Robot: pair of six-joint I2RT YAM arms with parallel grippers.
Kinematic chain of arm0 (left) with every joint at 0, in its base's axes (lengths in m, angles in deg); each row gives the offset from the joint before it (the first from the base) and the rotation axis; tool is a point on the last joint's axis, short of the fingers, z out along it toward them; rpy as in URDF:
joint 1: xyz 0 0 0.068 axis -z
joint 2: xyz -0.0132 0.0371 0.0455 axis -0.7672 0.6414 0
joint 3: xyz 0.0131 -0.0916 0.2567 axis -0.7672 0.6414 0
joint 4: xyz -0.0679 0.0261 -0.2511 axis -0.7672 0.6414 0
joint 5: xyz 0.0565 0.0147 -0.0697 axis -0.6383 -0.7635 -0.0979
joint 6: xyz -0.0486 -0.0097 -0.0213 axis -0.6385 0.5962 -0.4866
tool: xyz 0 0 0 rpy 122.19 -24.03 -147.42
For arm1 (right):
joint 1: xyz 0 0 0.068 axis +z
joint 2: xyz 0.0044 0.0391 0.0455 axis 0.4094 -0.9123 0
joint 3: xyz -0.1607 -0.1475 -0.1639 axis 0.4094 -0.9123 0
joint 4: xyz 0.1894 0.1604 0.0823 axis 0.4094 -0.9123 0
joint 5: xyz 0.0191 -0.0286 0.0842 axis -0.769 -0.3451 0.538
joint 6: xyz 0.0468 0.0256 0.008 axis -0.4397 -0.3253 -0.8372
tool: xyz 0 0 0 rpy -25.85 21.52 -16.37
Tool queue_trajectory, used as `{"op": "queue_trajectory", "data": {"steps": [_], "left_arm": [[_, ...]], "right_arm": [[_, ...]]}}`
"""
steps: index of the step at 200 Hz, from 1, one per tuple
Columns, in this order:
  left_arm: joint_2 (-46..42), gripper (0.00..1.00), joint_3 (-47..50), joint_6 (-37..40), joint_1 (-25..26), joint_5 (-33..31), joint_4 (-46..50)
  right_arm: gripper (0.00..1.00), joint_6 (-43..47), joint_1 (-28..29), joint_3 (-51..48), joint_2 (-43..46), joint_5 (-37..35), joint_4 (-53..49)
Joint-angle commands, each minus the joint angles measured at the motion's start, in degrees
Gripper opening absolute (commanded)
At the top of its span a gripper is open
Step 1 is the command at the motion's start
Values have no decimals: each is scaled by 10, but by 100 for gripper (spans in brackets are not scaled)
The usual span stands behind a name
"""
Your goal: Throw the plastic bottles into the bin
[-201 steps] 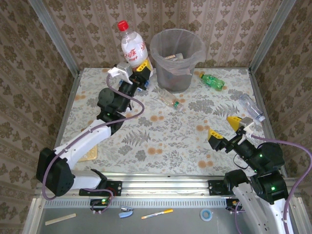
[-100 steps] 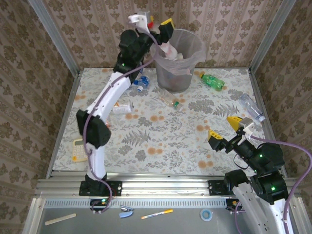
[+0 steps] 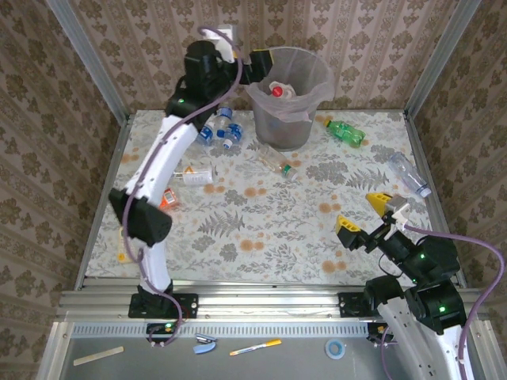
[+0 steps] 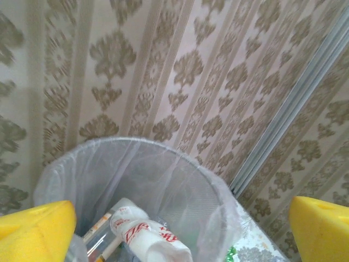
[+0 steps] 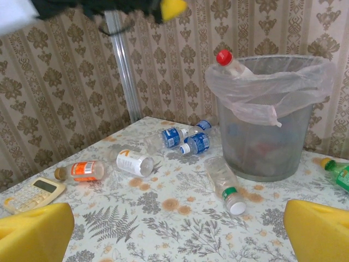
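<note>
Swung across since a second ago, the left gripper point(image 4: 177, 232) hangs with jaws wide over the bin point(image 3: 317, 71), its red-capped bottle point(image 3: 277, 91) now inside, while the right gripper point(image 3: 363, 212) also stands open, and the plastic bottles point(image 3: 273, 162) left on the bench point(image 3: 261, 214) look light, slick and crushable, so grip mid-body.

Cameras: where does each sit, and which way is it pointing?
Top external: above and behind the bases, looking down on the table; left arm and right arm show.
Left wrist: raised by the bin, looking down into it; open left claw shows.
Right wrist: low over the table, facing the bin; open right claw shows.
Shared: top and right wrist both show the red-capped bottle.
</note>
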Motion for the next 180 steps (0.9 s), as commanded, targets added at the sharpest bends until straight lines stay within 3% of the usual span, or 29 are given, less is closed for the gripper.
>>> {"op": "queue_trajectory", "data": {"steps": [1,84,180], "left_arm": [[-100,100,44,23,-11,-16,-33],[-381,100,369,56,-19,-35,-43],[-677,100,610,127,-22,-79,83]], "right_arm": [[100,4,4,-6,5,4,5],[100,-17,4,20,-33,2,-18],[100,-87,4,137,-254,7,-97]]}}
